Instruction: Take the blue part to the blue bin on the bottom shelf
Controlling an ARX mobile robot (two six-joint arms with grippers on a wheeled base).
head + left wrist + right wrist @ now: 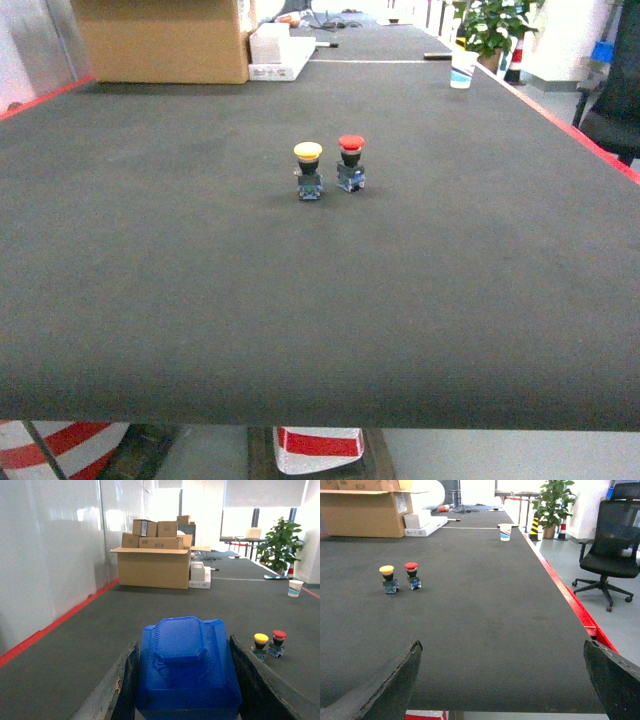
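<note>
You've got the blue ribbed 3D-printed plastic part (187,667) sitting btwn the 2 dark worn fingers of the left gripper (186,680), w/ both pads pressed against its flanks, so judge it as gripped, jaws closed to the part's width. Its stepped octagonal top faces the wrist cam, and the part points out along the grey felt-covered table (150,300). The right gripper (502,680) is spread wide w/ nothing in it, over bare tabletop. Neither arm shows in the head view. No blue bin or bottom shelf is in any view, so you can't tell which way the drop-off lies from the left gripper; that's what the coming move turns on. The yellow-capped pushbutton (309,170) and red-capped pushbutton (351,163) stand side by side mid-table, ahead-right of the held part, well apart.
</note>
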